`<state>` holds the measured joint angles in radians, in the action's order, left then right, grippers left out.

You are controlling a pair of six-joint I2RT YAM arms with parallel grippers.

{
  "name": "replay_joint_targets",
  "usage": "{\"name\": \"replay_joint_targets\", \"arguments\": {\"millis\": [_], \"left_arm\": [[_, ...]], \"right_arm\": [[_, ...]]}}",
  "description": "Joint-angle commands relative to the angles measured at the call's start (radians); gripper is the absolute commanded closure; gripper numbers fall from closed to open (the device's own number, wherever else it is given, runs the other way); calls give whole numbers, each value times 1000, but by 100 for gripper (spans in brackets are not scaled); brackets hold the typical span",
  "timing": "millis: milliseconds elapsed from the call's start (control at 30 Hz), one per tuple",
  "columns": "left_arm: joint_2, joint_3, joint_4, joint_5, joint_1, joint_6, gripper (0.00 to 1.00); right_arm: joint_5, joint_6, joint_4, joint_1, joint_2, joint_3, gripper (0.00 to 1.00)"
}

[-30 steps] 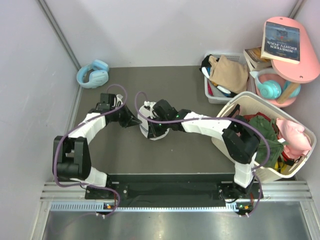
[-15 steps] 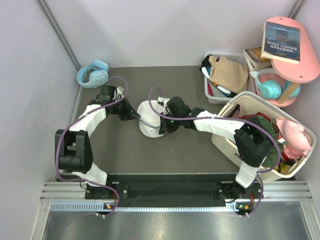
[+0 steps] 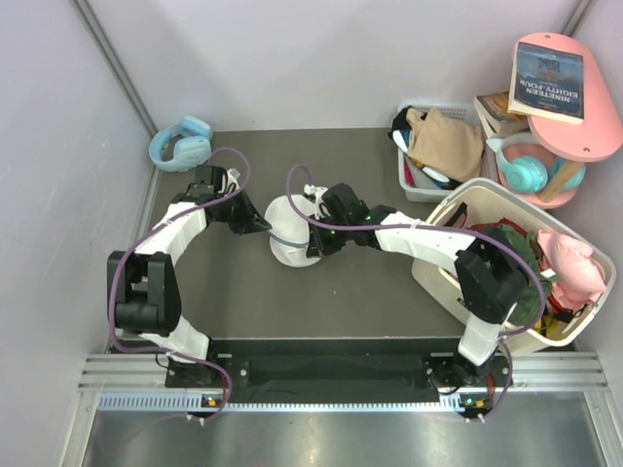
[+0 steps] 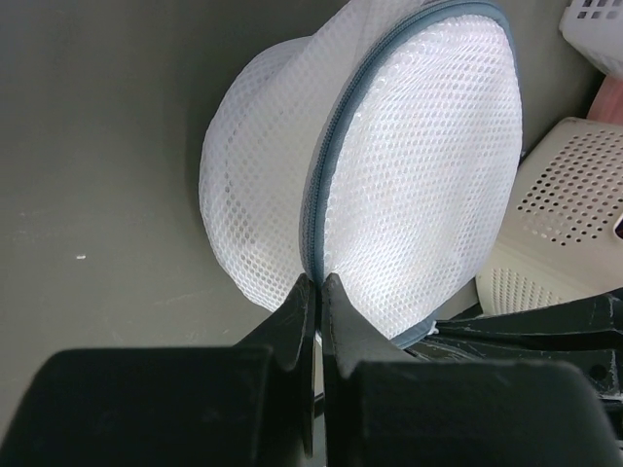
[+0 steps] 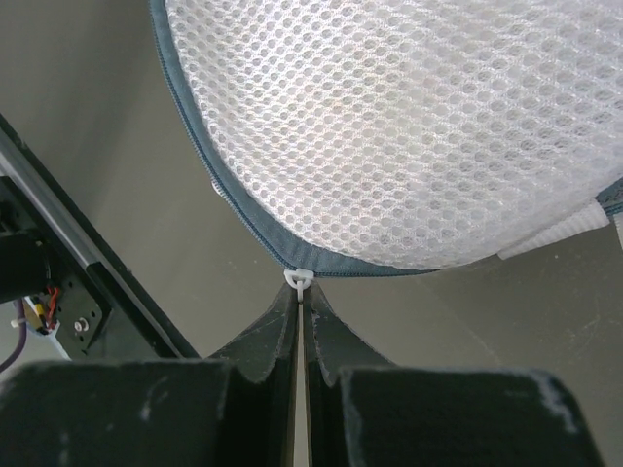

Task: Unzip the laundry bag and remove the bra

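Note:
The laundry bag (image 3: 290, 233) is a round white mesh pouch with a grey-blue zip around its rim, held on edge between my two grippers in the middle of the table. It fills the left wrist view (image 4: 389, 165) and the right wrist view (image 5: 409, 126). My left gripper (image 4: 318, 282) is shut on the bag's zip rim at its left side (image 3: 261, 226). My right gripper (image 5: 300, 290) is shut on the white zip pull (image 5: 299, 279) at the bag's right side (image 3: 313, 243). The zip looks closed. The bra is hidden.
A big white basket (image 3: 458, 209) of clothes with a pink garment (image 3: 574, 268) stands at right. A small grey crate (image 3: 414, 180) with tan cloth (image 3: 446, 144) sits behind it. Blue headphones (image 3: 181, 143) lie far left. A pink shelf (image 3: 574, 126) holds books.
Since a second ago the right gripper shifted right and slightly back, the left gripper and the bag slightly back; the bag turned more on edge. In the last half second almost nothing moved.

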<state>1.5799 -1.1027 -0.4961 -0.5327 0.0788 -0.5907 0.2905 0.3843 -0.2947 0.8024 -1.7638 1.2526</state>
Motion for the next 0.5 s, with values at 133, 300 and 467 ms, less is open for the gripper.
{"name": "replay_joint_targets", "arguments": {"millis": [133, 300, 467], "left_arm": [[-34, 6, -5, 46, -25, 60, 100], [-41, 14, -19, 48, -39, 84, 100], [-54, 17, -30, 53, -43, 106, 100]], "right_arm": [[10, -36, -26, -34, 13, 5, 100], [9, -58, -27, -78, 23, -21, 100], [7, -96, -43, -129, 7, -16, 100]]}}
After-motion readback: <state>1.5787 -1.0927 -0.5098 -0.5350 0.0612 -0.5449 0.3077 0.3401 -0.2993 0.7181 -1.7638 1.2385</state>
